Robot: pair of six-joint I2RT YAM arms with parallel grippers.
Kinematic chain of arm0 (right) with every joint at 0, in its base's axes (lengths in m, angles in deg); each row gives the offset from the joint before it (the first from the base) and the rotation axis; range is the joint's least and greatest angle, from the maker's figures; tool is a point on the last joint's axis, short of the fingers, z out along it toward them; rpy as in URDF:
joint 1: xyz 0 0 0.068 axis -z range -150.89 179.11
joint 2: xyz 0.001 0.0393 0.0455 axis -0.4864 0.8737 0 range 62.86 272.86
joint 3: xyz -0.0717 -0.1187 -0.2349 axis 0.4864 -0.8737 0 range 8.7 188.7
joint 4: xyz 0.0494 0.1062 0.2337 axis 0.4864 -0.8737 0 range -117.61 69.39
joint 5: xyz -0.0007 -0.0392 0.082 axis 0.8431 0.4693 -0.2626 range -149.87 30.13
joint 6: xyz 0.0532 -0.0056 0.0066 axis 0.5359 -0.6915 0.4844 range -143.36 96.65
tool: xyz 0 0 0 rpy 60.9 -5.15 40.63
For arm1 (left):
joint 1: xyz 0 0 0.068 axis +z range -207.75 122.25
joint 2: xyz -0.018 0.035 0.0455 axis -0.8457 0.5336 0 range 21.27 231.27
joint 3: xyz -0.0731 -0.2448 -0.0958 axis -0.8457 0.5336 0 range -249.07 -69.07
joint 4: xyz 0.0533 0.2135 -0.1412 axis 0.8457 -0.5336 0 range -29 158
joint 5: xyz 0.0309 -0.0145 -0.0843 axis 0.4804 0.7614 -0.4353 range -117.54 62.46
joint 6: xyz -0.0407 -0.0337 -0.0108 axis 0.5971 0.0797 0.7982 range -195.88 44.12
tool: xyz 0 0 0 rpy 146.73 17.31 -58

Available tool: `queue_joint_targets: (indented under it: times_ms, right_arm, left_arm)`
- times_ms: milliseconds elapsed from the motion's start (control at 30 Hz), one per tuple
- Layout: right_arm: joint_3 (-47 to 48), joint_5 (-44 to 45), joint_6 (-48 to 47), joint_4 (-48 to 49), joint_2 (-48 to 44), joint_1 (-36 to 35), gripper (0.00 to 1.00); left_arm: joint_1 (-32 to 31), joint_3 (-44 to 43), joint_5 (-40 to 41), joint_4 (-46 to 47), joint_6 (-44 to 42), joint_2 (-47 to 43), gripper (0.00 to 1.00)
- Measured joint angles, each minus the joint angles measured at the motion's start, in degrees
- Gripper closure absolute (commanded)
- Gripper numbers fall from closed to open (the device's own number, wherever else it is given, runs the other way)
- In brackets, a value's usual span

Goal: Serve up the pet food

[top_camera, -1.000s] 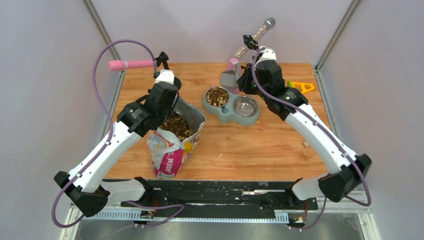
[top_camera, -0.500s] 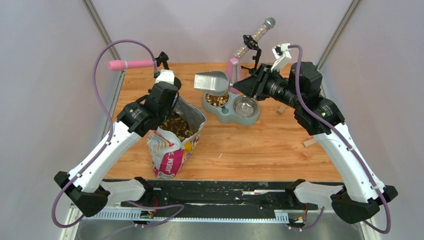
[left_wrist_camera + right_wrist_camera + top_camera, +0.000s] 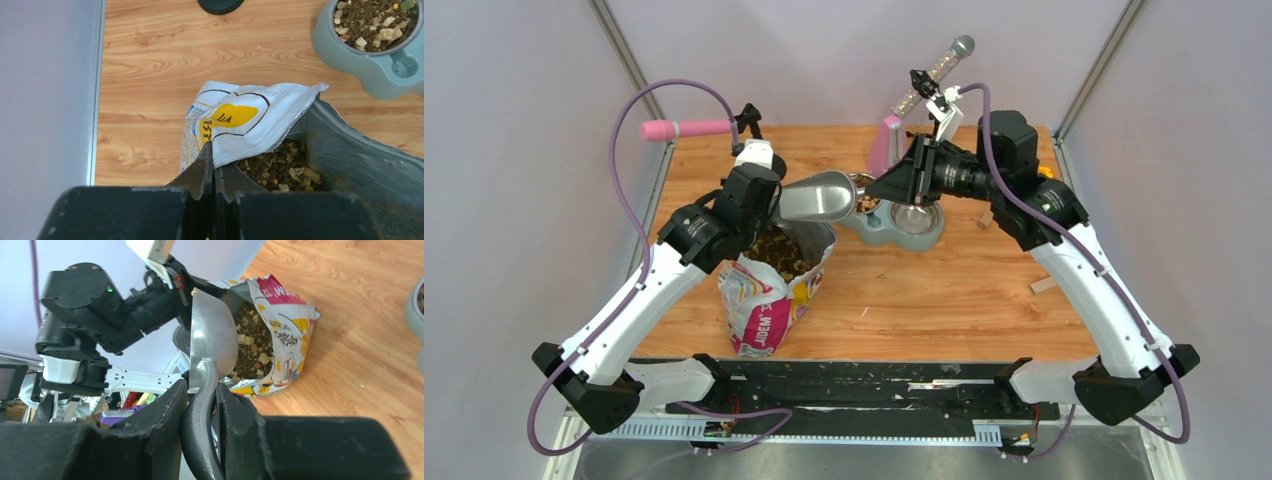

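Left fingers [image 3: 213,165]: shut flat on the torn top lip of the bag [image 3: 240,122]. I pinched it there so the mouth gaped and the bag could not slump on the counter [image 3: 944,300].
Right fingers [image 3: 201,390]: narrow, clamped on the handle of the metal scoop [image 3: 212,335]. The grip sat far forward on the handle, which left just the bowl free to dig.
Scoop position: mouth turned toward the bag, hanging just over its far rim, between the bag and the feeder [image 3: 904,232].
Scoop contents: none that I could see.
Pet food [image 3: 272,167]: in 2 places. A loose heap lay inside the open bag, and a portion lay in the feeder's left well.
Feeder: 2 wells, and the steel one [image 3: 914,213] showed no kibble.
Judgement: 1 well was served, and the scoop was lined up for another dip.
Risk: the scoop edge was close to my left wrist and the foil lip, so a steep entry could snag either.
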Motion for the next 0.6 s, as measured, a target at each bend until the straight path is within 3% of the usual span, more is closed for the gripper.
queue_joint_targets:
  times_ms: [267,600]
  right_arm:
    - [5.2,3.7,-2.0,-7.8,7.2,-3.0,1.0]
    - [22.9,27.8,-7.9,-24.6,19.1,-16.5,1.0]
  left_arm:
    - [0.0,0.0,-0.1,0.0,0.0,-0.2,1.0]
    - [0.0,0.4,-0.2,0.1,0.0,-0.6,1.0]
